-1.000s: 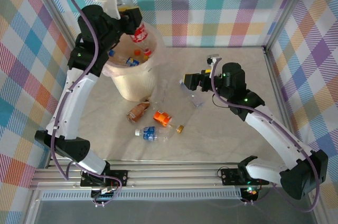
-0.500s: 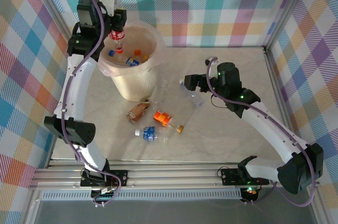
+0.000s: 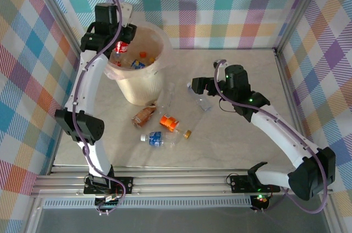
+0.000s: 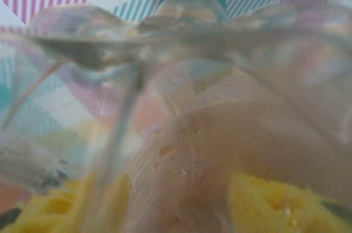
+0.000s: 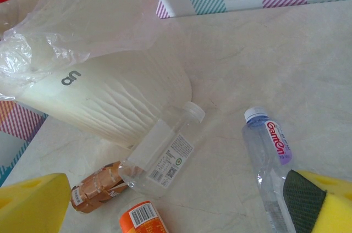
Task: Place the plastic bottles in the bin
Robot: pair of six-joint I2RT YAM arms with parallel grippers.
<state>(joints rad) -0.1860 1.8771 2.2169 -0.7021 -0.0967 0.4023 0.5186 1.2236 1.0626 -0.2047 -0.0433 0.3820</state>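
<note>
My left gripper (image 3: pixel 123 31) hangs over the far left rim of the cream bin (image 3: pixel 137 87), shut on a clear bottle with a red label (image 3: pixel 121 46) that points down into the bin's mouth. In the left wrist view that bottle (image 4: pixel 181 106) is blurred and very close, between my yellow pads (image 4: pixel 275 203). My right gripper (image 3: pixel 197 86) stands open well above the table, with a clear Ganten bottle (image 5: pixel 269 156) lying beside its right finger (image 5: pixel 322 203). A clear white-labelled bottle (image 5: pixel 162 153) leans against the bin (image 5: pixel 104 101). Brown (image 3: pixel 144 115), orange (image 3: pixel 169 122) and blue-labelled (image 3: pixel 157 138) bottles lie in front of the bin.
Several bottles with coloured caps lie inside the bin (image 3: pixel 137 60). A yellow cap (image 3: pixel 187 133) sits on the orange bottle. The bin's plastic bag (image 5: pixel 82 18) bulges over its rim. Checked walls close in the table at the back and sides.
My left arm has lowered the red-labelled bottle into the bin's mouth. The right arm has barely shifted.
</note>
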